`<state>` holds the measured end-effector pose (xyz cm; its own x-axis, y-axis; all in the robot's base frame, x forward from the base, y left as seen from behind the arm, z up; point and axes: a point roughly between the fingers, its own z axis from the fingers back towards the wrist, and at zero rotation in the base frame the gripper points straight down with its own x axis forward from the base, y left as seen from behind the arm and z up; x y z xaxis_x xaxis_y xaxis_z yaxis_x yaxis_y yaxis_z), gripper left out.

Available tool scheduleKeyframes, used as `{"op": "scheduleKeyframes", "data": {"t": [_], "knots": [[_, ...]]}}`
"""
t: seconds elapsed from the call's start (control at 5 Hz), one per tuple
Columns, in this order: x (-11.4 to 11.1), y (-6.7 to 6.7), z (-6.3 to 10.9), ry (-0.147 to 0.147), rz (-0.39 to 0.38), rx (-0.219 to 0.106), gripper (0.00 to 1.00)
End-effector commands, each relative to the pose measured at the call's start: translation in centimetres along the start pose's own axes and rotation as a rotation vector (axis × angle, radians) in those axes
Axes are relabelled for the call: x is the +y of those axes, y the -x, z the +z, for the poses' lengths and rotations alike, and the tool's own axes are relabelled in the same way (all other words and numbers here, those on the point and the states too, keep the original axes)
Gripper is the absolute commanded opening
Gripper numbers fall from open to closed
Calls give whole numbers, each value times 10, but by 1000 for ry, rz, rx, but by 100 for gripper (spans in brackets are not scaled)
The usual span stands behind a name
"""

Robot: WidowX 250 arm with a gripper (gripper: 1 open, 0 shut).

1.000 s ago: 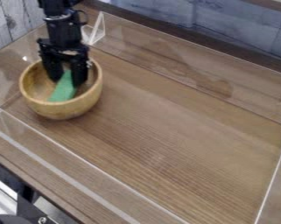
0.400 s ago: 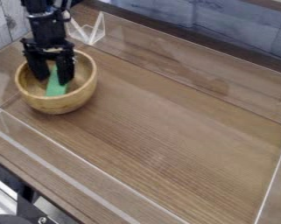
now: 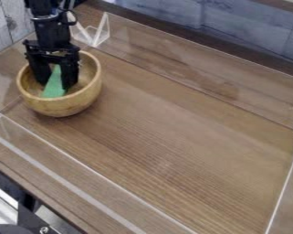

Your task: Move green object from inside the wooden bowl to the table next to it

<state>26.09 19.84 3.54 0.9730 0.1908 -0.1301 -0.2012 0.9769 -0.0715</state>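
Note:
The wooden bowl (image 3: 78, 99) stands at the table's (image 3: 185, 128) back left. Inside it lies the green object (image 3: 51, 87), a small bright-green block tilted against the bowl's pale inside. My black gripper (image 3: 52, 77) points straight down into the bowl. It is open, with one finger on each side of the block. I cannot tell whether the fingertips touch the block. The block's upper end is hidden behind the gripper.
Clear acrylic walls edge the tabletop, one along the back (image 3: 197, 57) and one along the front (image 3: 124, 187). A clear bracket (image 3: 99, 32) sticks up behind the bowl. Bare wood-grain surface stretches to the bowl's right.
The gripper has shifted a little to the left over the bowl, and the green block between its fingers went with it. The jaws have stayed open.

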Motion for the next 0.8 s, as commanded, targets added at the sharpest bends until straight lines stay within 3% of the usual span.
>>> {"op": "scheduleKeyframes", "data": {"t": [0.0,0.2,0.6], "knots": [[-4,-2,15,-17,-9,-47,0],[-10,0,25,0,-7,-60,0],[-17,15,64,57,103,-106,0]]}}
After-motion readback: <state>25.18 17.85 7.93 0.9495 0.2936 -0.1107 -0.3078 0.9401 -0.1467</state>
